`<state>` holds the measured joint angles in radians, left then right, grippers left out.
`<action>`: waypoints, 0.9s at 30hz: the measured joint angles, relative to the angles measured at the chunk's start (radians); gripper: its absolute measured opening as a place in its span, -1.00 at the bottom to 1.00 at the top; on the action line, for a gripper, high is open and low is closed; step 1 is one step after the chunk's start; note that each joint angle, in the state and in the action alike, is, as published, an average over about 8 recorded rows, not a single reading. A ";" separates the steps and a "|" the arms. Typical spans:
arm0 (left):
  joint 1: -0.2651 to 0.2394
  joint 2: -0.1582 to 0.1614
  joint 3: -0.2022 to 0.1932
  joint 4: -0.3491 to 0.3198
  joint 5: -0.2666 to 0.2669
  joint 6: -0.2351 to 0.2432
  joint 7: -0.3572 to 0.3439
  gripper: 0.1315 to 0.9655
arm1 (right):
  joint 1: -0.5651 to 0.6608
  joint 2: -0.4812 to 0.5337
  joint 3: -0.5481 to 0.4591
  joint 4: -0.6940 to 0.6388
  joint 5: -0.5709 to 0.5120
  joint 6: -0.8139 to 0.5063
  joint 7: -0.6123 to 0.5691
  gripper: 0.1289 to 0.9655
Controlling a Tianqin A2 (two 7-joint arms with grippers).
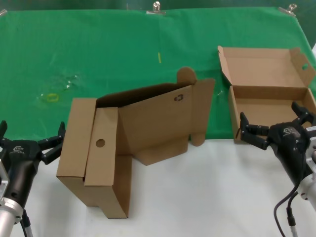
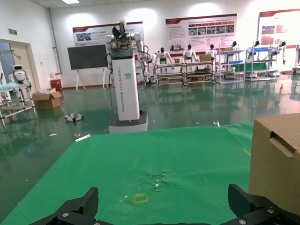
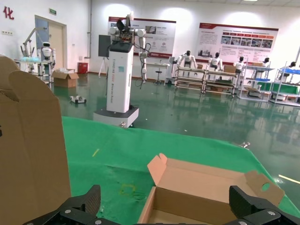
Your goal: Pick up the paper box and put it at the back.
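Note:
The paper box (image 1: 269, 94) lies open on the right of the green cloth (image 1: 98, 49), its flap lid standing up at the far side. It also shows in the right wrist view (image 3: 206, 187). My right gripper (image 1: 272, 118) is open and empty. It sits at the box's near edge, one finger at the near left corner and the other over the right side (image 3: 165, 202). My left gripper (image 1: 32, 131) is open and empty at the table's left, beside the flat box (image 2: 164, 199).
A bigger carton with a recycling mark (image 1: 163, 118) and a flat box with one round hole (image 1: 101, 148) stand mid-table, straddling the green cloth and the white stretch (image 1: 207, 187). The carton shows in both wrist views (image 3: 28, 150) (image 2: 276, 159). Metal clips (image 1: 156, 7) hold the cloth's far edge.

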<state>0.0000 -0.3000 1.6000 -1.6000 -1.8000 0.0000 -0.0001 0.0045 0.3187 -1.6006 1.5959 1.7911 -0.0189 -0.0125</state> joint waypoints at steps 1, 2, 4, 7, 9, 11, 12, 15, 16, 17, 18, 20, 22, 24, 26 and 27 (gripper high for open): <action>0.000 0.000 0.000 0.000 0.000 0.000 0.000 1.00 | 0.000 0.000 0.000 0.000 0.000 0.000 0.000 1.00; 0.000 0.000 0.000 0.000 0.000 0.000 0.000 1.00 | 0.000 0.000 0.000 0.000 0.000 0.000 0.000 1.00; 0.000 0.000 0.000 0.000 0.000 0.000 0.000 1.00 | 0.000 0.000 0.000 0.000 0.000 0.000 0.000 1.00; 0.000 0.000 0.000 0.000 0.000 0.000 0.000 1.00 | 0.000 0.000 0.000 0.000 0.000 0.000 0.000 1.00; 0.000 0.000 0.000 0.000 0.000 0.000 0.000 1.00 | 0.000 0.000 0.000 0.000 0.000 0.000 0.000 1.00; 0.000 0.000 0.000 0.000 0.000 0.000 0.000 1.00 | 0.000 0.000 0.000 0.000 0.000 0.000 0.000 1.00; 0.000 0.000 0.000 0.000 0.000 0.000 0.000 1.00 | 0.000 0.000 0.000 0.000 0.000 0.000 0.000 1.00; 0.000 0.000 0.000 0.000 0.000 0.000 0.000 1.00 | 0.000 0.000 0.000 0.000 0.000 0.000 0.000 1.00; 0.000 0.000 0.000 0.000 0.000 0.000 0.000 1.00 | 0.000 0.000 0.000 0.000 0.000 0.000 0.000 1.00; 0.000 0.000 0.000 0.000 0.000 0.000 0.000 1.00 | 0.000 0.000 0.000 0.000 0.000 0.000 0.000 1.00; 0.000 0.000 0.000 0.000 0.000 0.000 0.000 1.00 | 0.000 0.000 0.000 0.000 0.000 0.000 0.000 1.00; 0.000 0.000 0.000 0.000 0.000 0.000 0.000 1.00 | 0.000 0.000 0.000 0.000 0.000 0.000 0.000 1.00; 0.000 0.000 0.000 0.000 0.000 0.000 0.000 1.00 | 0.000 0.000 0.000 0.000 0.000 0.000 0.000 1.00; 0.000 0.000 0.000 0.000 0.000 0.000 0.000 1.00 | 0.000 0.000 0.000 0.000 0.000 0.000 0.000 1.00; 0.000 0.000 0.000 0.000 0.000 0.000 0.000 1.00 | 0.000 0.000 0.000 0.000 0.000 0.000 0.000 1.00; 0.000 0.000 0.000 0.000 0.000 0.000 0.000 1.00 | 0.000 0.000 0.000 0.000 0.000 0.000 0.000 1.00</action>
<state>0.0000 -0.3000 1.6000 -1.6000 -1.8000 0.0000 0.0000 0.0045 0.3187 -1.6006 1.5959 1.7911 -0.0189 -0.0125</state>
